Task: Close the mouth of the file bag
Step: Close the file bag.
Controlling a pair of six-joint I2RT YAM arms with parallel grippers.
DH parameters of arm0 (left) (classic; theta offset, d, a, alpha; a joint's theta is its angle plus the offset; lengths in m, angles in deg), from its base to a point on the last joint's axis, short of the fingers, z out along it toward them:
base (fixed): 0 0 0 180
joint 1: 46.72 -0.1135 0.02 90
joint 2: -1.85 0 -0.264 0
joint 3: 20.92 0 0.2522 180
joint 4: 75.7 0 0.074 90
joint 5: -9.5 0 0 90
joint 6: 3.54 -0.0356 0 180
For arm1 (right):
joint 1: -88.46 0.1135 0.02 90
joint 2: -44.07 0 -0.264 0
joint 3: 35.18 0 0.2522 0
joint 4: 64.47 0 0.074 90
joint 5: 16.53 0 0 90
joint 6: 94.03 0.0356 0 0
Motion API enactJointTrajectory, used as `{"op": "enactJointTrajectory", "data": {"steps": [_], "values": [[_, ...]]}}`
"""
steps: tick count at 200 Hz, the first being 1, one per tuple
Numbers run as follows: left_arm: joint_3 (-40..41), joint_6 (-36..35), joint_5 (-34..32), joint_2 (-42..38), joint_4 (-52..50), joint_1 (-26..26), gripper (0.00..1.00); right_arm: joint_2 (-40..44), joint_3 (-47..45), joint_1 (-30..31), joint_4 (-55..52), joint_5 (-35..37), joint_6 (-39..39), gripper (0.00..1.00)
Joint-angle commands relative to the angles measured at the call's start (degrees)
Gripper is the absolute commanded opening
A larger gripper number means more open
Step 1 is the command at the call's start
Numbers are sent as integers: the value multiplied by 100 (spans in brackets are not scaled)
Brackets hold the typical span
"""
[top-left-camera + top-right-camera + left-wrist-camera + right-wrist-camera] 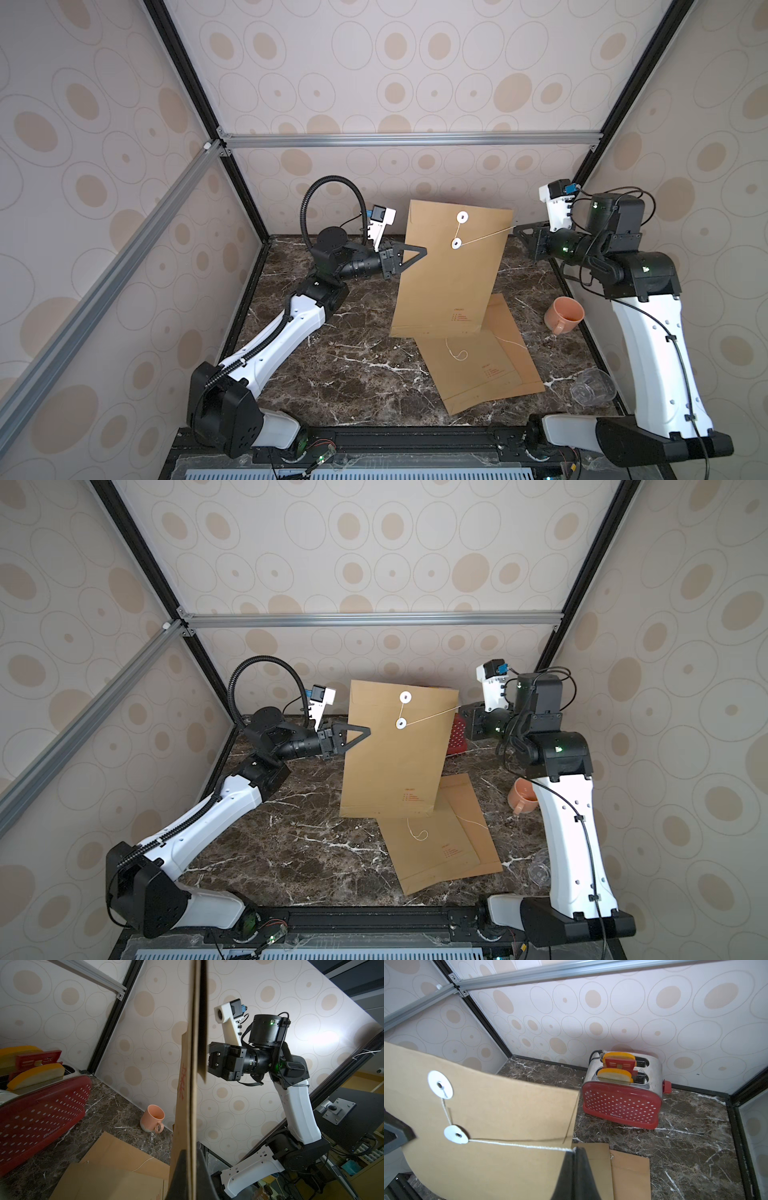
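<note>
Brown paper up in the air: the file bag [449, 270] hung upright over the marble table [332, 374], its bottom edge well above the tabletop. The left gripper [422, 252] was clamped on the bag's side edge just below the flap. That looked like a steadying hold, keeping the face square to the other arm. Across from it, the right gripper [517, 228] was pinched tight on the white string [484, 237]. The string ran taut from the upper disc [462, 216] down to the lower disc [456, 243] and out past the bag's far edge. With the flap folded down, I judged the tension was there to wind the string round the discs, so the closing was under way, not done.

Two spare bags [486, 370] lay flat and overlapping on the table, loose strings trailing. At the back, a red toaster [623, 1101] had two toy bread slices [614, 1074] standing in its slots. The orange mug [564, 313] showed nothing inside. A clear plastic cup [592, 386] lay tipped over near the right arm, apparently empty.
</note>
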Motion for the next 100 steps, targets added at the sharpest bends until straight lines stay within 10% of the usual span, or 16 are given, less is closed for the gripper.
{"op": "enactJointTrajectory", "data": {"steps": [1,100], "values": [[-141,-116,37,-150,94,-14,0,-132,352,-33,-284,28,-25,0],[-208,-258,17,-145,-141,77,0,-267,662,-24,357,-744,352,0]]}}
